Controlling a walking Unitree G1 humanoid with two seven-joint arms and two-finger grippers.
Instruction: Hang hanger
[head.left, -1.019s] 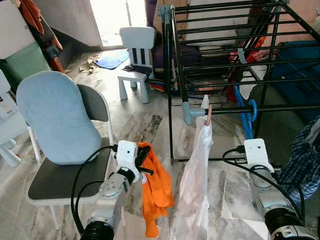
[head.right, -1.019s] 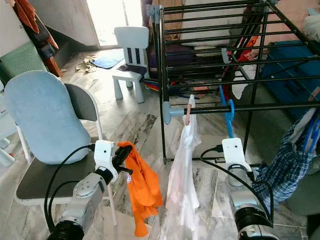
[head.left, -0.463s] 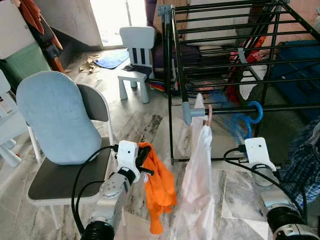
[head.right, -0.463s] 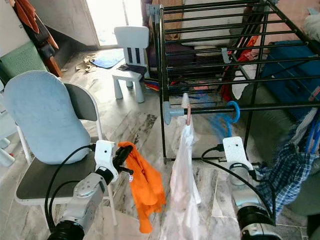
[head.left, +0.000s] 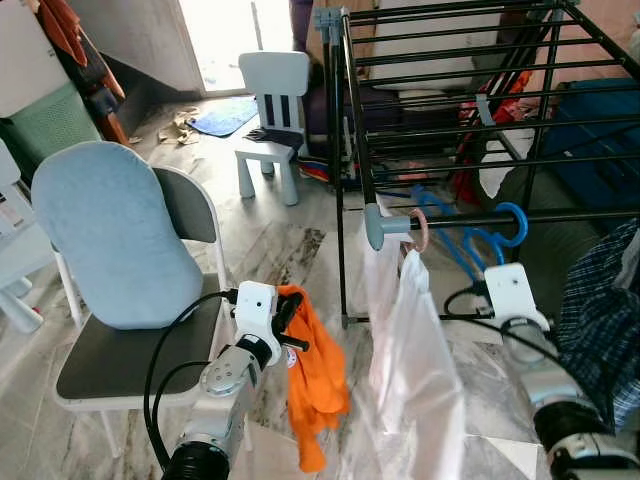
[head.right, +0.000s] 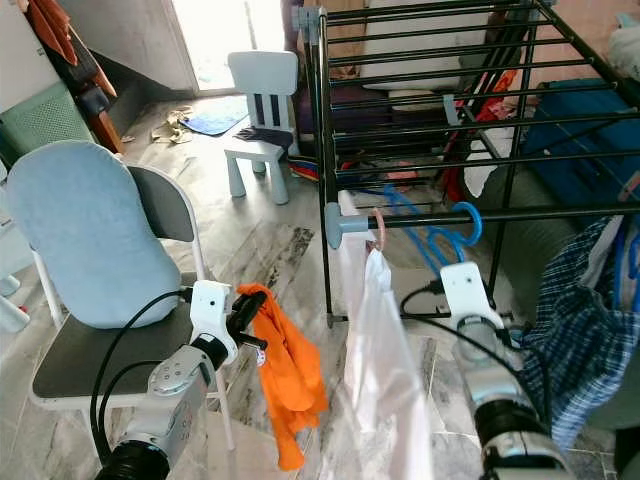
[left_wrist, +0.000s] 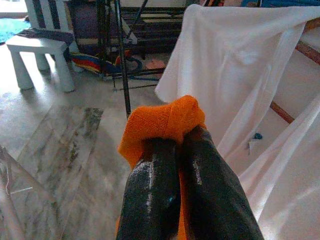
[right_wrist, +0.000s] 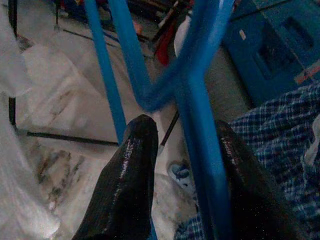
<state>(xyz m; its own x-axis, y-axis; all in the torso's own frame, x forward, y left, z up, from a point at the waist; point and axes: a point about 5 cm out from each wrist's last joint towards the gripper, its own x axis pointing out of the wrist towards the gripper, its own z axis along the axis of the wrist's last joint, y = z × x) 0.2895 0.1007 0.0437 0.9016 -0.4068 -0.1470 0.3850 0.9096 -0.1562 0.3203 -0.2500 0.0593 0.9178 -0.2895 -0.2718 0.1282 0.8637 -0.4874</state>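
Observation:
A blue plastic hanger (head.left: 455, 238) has its hook (head.left: 511, 222) over the front rail of the black drying rack (head.left: 450, 130). Its body slants out to the left under the rail. My right gripper (right_wrist: 182, 150) is just below the rail with its fingers apart. One arm of the hanger runs between them, lying against one finger (right_wrist: 240, 170) with a gap to the other. My left gripper (left_wrist: 175, 137) is low beside the chair, shut on an orange cloth (head.left: 315, 385) that hangs from it. A white garment (head.left: 410, 370) hangs from the same rail on a pink hook (head.left: 419, 232).
A grey chair (head.left: 130, 360) with a light blue cushion (head.left: 105, 240) stands at the left. A small white child's chair (head.left: 272, 110) is farther back. A blue plaid cloth (head.left: 600, 310) hangs at the right. Marble floor lies between chair and rack.
The blue hanger went from dangling straight down to slanting left. My right arm rose toward the rail. The white garment swung nearer; the orange cloth swayed slightly.

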